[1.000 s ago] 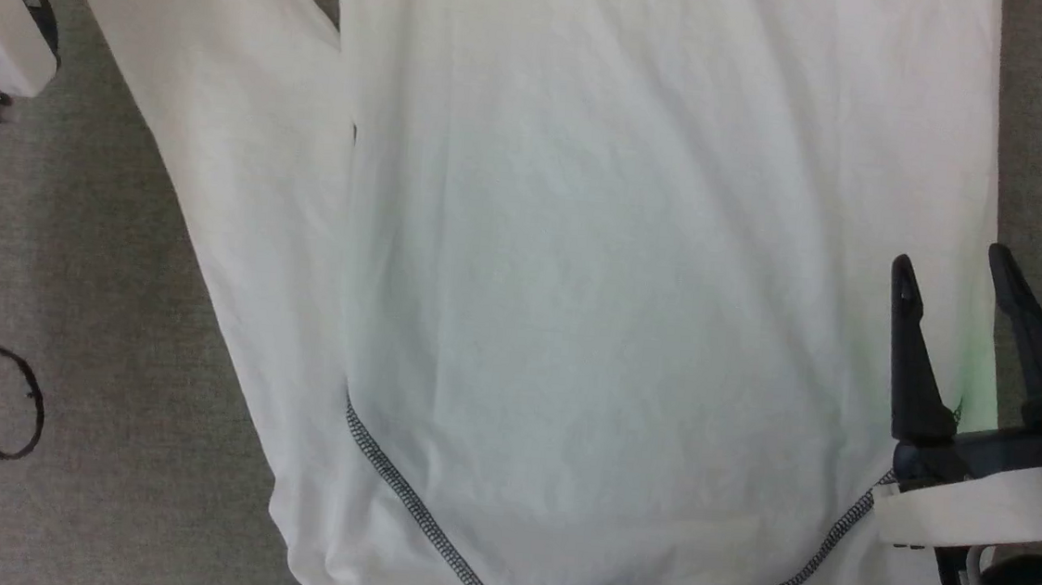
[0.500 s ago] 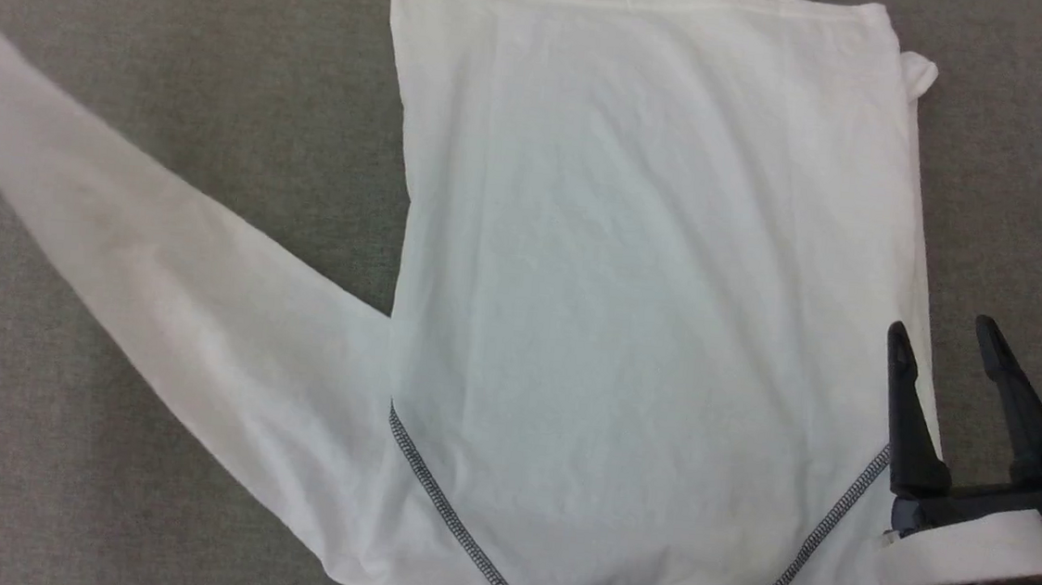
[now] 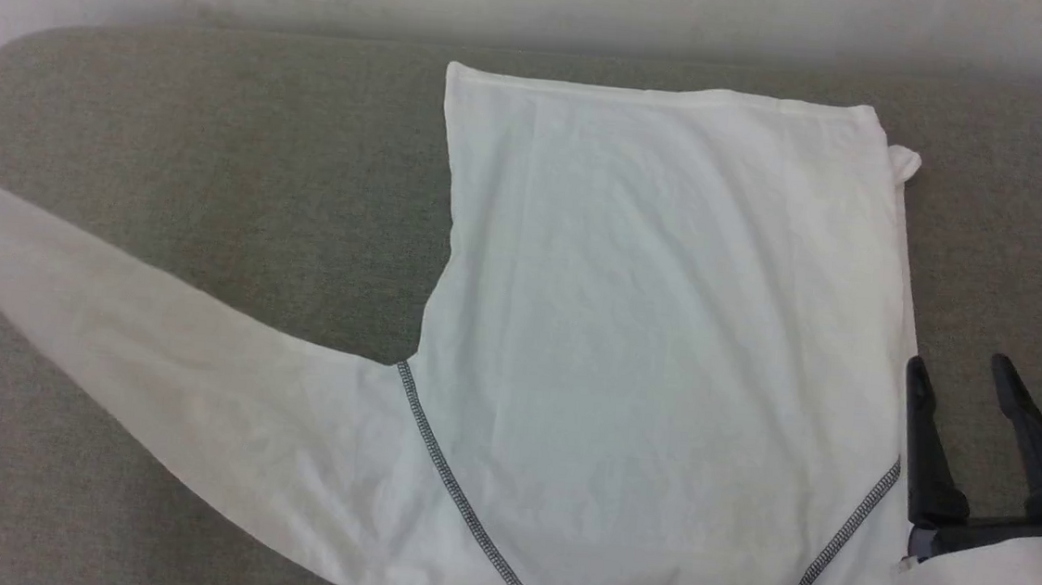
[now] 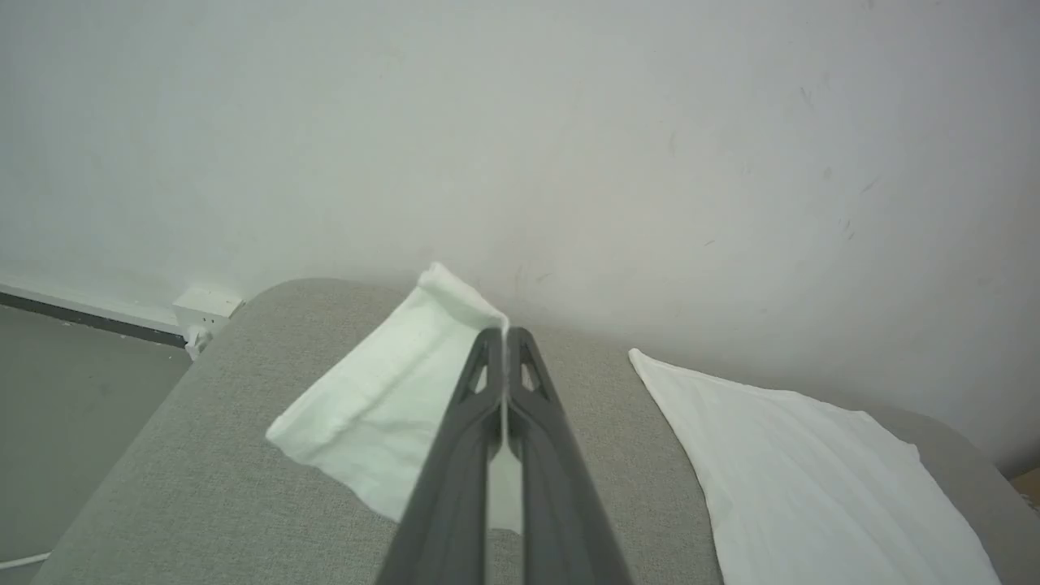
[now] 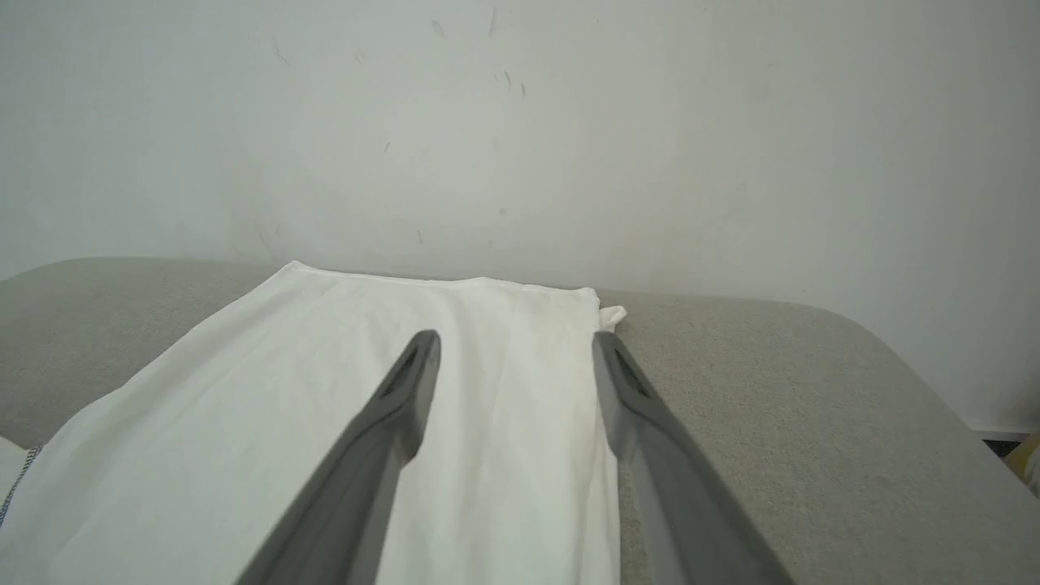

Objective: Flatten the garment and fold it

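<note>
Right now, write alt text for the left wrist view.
The left gripper, shut, pinches the sleeve of the white garment over a grey surface. The garment's body lies at the right of the view, with a pale wall behind.

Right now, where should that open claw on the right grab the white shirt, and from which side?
The garment is probably best pinched at its long right edge, coming in from the right. That edge lies straight and flat beside bare grey padding, and the open right gripper hovers there.
</note>
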{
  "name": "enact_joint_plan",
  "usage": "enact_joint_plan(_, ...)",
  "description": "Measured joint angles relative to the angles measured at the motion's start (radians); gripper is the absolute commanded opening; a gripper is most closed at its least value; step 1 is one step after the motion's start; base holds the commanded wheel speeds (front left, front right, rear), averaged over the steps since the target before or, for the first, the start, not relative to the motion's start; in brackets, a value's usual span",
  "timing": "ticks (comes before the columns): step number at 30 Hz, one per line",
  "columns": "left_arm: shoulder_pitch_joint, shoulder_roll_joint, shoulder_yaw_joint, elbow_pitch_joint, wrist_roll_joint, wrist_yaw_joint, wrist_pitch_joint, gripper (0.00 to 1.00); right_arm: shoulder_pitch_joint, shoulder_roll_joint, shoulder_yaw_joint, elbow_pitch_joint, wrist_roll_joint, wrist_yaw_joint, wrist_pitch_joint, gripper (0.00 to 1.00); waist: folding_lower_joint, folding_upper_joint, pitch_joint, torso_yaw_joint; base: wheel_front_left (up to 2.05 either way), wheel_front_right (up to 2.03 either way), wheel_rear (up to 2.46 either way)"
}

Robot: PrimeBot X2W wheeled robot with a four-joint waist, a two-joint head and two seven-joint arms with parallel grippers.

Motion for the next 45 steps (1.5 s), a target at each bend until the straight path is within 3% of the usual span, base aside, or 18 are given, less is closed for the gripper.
enact_joint_plan(10, -0.082, -0.064, -0.196, -0.282, 0.050, 0.056, 0.059, 0.00, 0.017, 0.000, -0.039, -0.015, 0.001, 0.000, 0.009, 1.00, 0.0001, 0.0000, -0.058, 0.027, 0.00, 0.00, 0.00)
enact_joint_plan(14, -0.178, -0.136, -0.339, -0.347, 0.085, 0.086, 0.103, 0.00, 0.022, 0.000, -0.066, -0.024, 0.006, 0.000, 0.010, 1.00, 0.0001, 0.0000, -0.073, 0.029, 0.00, 0.00, 0.00)
enact_joint_plan(19, -0.281, -0.266, -0.545, -0.351, 0.135, 0.105, 0.157, 0.00, 0.026, 0.000, -0.110, -0.042, 0.008, 0.000, 0.011, 1.00, 0.0002, 0.0000, -0.089, 0.025, 0.00, 0.00, 0.00)
enact_joint_plan(26, -0.364, -0.464, -0.801, -0.245, 0.212, 0.086, 0.172, 0.00, 0.029, 0.000, -0.156, -0.081, 0.007, 0.000, 0.030, 1.00, 0.0002, 0.0000, -0.083, 0.008, 0.00, 0.00, 0.00)
enact_joint_plan(33, -0.341, -0.636, -0.997, 0.001, 0.290, 0.042, 0.062, 0.00, 0.039, 0.000, -0.230, -0.109, 0.009, 0.000, 0.038, 1.00, 0.0002, 0.0000, -0.069, -0.020, 0.00, 0.00, 0.00)
enact_joint_plan(39, -0.334, -0.692, -1.120, 0.203, 0.339, 0.015, -0.047, 0.00, 0.035, 0.000, -0.221, -0.118, 0.021, 0.000, 0.042, 1.00, 0.0002, 0.0000, -0.037, -0.061, 0.00, 0.00, 0.00)
enact_joint_plan(45, -0.338, -0.698, -1.236, 0.315, 0.311, -0.001, -0.100, 0.00, 0.029, 0.000, -0.208, -0.109, 0.029, 0.000, 0.035, 1.00, 0.0003, 0.0000, 0.007, -0.105, 0.00, 0.00, 0.00)
